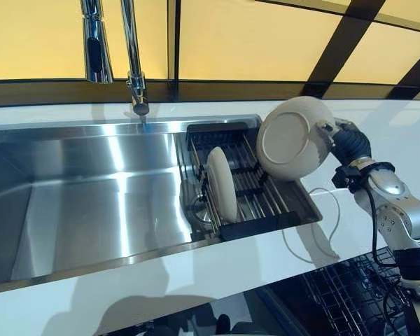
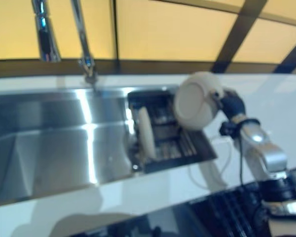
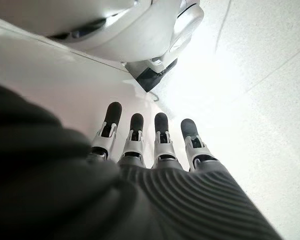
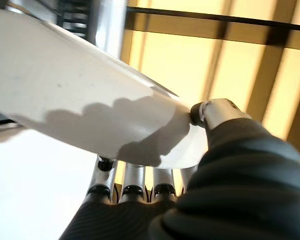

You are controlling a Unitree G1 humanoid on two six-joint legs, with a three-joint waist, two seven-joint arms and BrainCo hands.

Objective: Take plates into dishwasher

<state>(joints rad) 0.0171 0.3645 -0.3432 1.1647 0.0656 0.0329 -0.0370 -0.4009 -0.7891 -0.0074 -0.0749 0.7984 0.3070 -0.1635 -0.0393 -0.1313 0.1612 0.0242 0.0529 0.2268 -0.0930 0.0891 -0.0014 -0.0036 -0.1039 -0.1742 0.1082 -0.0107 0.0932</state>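
Right hand [image 1: 338,140] is at the right of centre in the left eye view, raised above the right end of the drying rack [image 1: 255,189]. It holds a cream plate [image 1: 294,136] by the rim: the right wrist view shows the thumb [image 4: 210,112] pressed on one face of the plate and the fingers [image 4: 132,180] behind the other face, so the plate is pinched between them. The plate is clear of the rack, tilted, its underside with the raised foot ring turned toward the camera.

A second cream plate [image 1: 222,183] stands on edge in the rack, left of the held one and apart from it. The rack is a dark frame with metal bars, set into the right end of the steel sink [image 1: 84,203], which fills the left and centre of the frame. Two chrome tap spouts [image 1: 134,63] hang over the sink's rear edge at upper left of centre.

The white bench [image 1: 266,259] runs along the front of the sink and around its right side. At lower right, below the bench edge, the dark wire basket of the dishwasher [image 1: 343,294] is open to view.

Left hand [image 3: 145,145] appears only in the left wrist view, fingers straight and slightly spread, holding nothing, above a pale floor.
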